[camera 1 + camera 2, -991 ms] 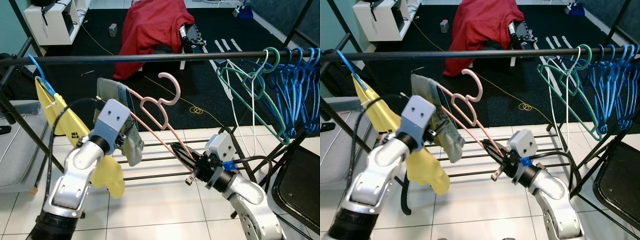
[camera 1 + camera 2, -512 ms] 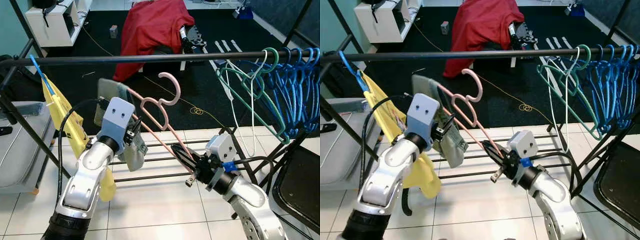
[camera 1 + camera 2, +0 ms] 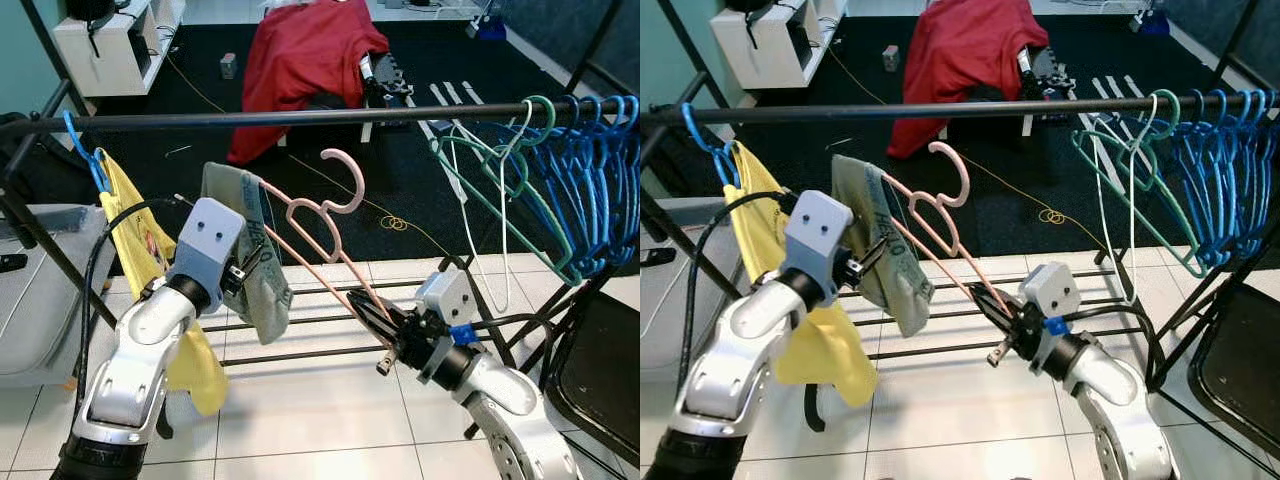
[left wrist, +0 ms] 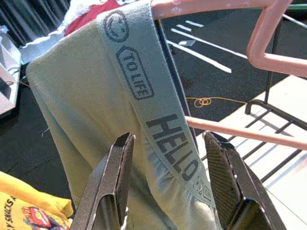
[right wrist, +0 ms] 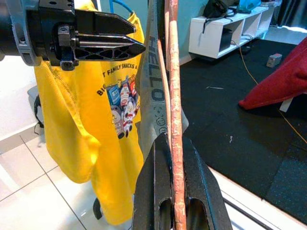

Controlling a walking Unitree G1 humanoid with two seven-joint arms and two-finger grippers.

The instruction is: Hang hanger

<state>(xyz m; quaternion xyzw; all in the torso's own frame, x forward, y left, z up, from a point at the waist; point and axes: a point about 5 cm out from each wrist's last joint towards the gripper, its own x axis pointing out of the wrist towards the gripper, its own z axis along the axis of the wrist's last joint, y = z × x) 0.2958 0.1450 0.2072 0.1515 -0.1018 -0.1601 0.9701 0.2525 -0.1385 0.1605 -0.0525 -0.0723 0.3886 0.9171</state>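
Right claw (image 3: 372, 318) clamped on pink hanger (image 3: 318, 222) lower end, hook below black rail (image 3: 300, 117). Left claw (image 4: 165, 189) open in front of green garment (image 3: 250, 250) draped on hanger.

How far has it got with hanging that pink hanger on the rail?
Done: the grey-green garment is draped on the pink hanger. In hand: the right tool is shut on the hanger's lower arm, and the open left tool sits just short of the garment. Left: the hook is below the black rail, not yet over it.
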